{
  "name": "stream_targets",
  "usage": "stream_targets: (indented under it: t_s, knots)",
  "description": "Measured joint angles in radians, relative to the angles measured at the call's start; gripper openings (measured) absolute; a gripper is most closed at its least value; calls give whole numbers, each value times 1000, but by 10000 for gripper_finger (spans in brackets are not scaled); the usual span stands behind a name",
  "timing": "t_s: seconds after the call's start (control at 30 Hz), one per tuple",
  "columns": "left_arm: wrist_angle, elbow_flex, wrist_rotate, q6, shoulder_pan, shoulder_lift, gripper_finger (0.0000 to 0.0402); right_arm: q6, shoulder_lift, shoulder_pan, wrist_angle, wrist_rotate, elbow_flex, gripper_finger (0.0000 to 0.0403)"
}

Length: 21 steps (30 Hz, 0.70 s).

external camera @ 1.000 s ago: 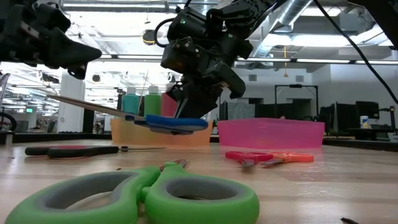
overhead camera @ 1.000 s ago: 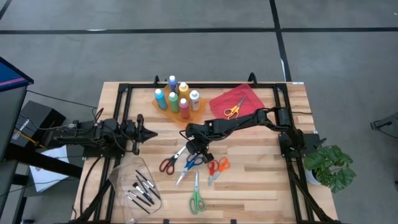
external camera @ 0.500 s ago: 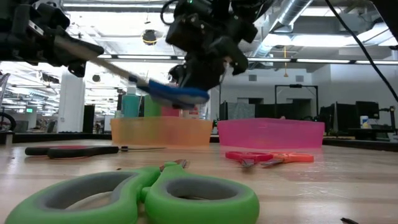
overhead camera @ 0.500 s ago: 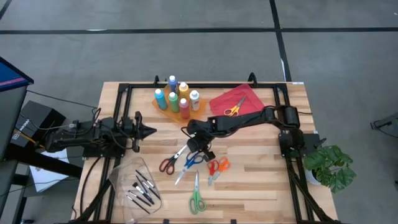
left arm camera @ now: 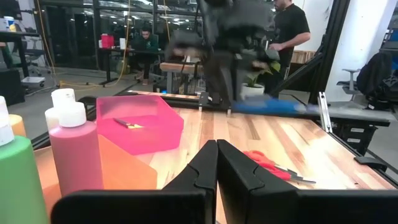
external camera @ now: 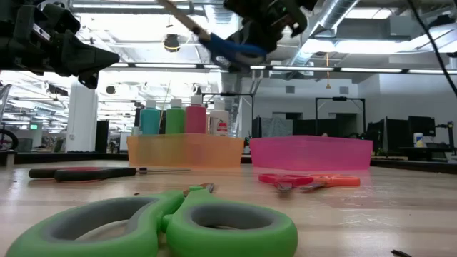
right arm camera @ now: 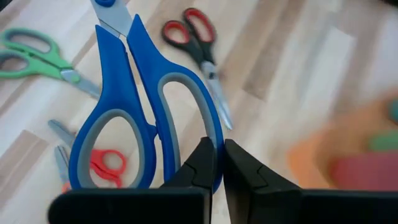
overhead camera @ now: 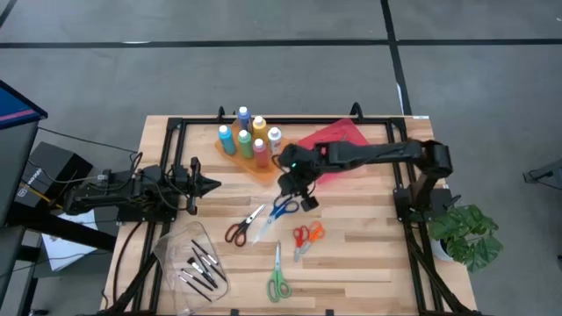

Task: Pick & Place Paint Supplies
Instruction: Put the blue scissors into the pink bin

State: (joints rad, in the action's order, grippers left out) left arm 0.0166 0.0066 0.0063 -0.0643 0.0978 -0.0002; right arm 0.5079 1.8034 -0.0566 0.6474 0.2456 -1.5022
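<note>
- Your right pincer (right arm camera: 214,163) is clamped on the blue scissors (right arm camera: 134,106), lifted above the surface (overhead camera: 369,237) beside the pink tray (overhead camera: 347,140).
- Your left pincer (left arm camera: 217,163) waits closed at the left edge.
- The right arm hides part of that tray.

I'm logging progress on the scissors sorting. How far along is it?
Done: one orange scissors already lies in the pink tray. In hand: the right gripper holds the blue scissors off the table. Left: red scissors, small orange scissors and green scissors lie on the table.
</note>
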Motion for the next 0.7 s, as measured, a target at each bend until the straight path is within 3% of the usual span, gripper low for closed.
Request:
stream_targets:
  t_s: [0.43,0.7]
  knots:
    - [2,0,1,0,0,0,1,-19,-279,-208,185,-196,17,9]
    - [4,0,1,0,0,0,1,-17,-438,-422,113,-199,254,9]
